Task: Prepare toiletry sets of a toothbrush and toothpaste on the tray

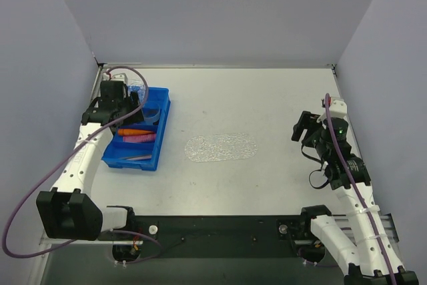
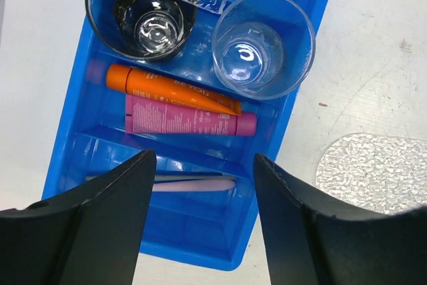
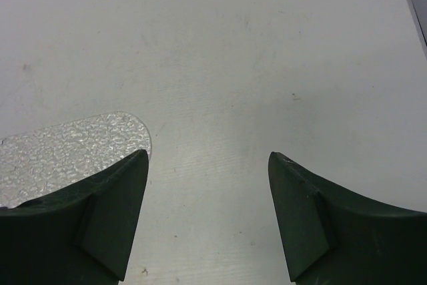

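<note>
The left claw (image 2: 202, 158) hangs over the blue bin (image 2: 193, 245) with its jaws partly spread and nothing between them. Directly below lie a pale pink toothbrush (image 2: 193, 184) and a greyish one in the bin's near compartment. The next compartment holds two toothpaste tubes touching each other, the orange tube (image 2: 170, 89) and the magenta tube (image 2: 187, 123). Beyond them stand one clear cup and one dark smoky cup. The right claw (image 3: 207, 157) gapes wide and bare over the worktop (image 3: 233, 45), beside one end of the single tray (image 3: 73, 151).
</note>
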`<state>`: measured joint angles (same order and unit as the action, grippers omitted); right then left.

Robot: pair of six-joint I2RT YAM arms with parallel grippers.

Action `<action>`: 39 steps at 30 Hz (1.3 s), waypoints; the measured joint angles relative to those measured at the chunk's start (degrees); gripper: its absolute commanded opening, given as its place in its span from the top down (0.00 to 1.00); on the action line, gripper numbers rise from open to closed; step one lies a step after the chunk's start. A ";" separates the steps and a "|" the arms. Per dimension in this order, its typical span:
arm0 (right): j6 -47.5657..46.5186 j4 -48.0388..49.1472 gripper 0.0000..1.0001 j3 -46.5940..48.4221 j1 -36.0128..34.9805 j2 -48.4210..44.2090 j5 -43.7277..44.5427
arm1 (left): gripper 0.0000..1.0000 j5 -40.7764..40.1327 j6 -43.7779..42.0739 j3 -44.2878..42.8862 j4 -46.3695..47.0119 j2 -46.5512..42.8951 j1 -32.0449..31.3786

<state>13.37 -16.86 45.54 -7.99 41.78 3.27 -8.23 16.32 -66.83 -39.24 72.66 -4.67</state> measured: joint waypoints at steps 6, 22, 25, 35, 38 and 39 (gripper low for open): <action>-0.22 -0.68 0.35 0.00 -0.11 -0.04 -0.76 | 0.31 3.02 -2.60 -2.23 3.80 5.51 -0.17; -0.61 -1.40 0.37 1.60 -0.33 1.62 -1.20 | 0.40 1.66 4.04 -6.27 6.01 18.12 -0.24; -0.61 -1.42 0.38 1.62 -0.33 2.23 -1.29 | 0.42 1.01 4.92 -6.25 6.03 18.21 -0.24; -0.61 -1.42 0.40 1.64 -0.37 3.98 -2.29 | 0.51 -0.37 6.97 -6.16 6.03 22.01 -0.24; -0.59 -1.42 0.41 1.66 -0.42 3.98 -2.32 | 0.55 -0.44 7.48 -6.16 6.08 23.82 -0.24; -0.61 -1.42 0.41 1.68 -0.48 3.98 -2.34 | 0.56 -0.44 7.61 -6.16 6.05 24.11 -0.24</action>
<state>12.75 -18.28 47.22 -8.47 45.76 0.93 -8.67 23.92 -72.99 -33.19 96.77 -4.91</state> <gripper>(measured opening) 0.598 0.465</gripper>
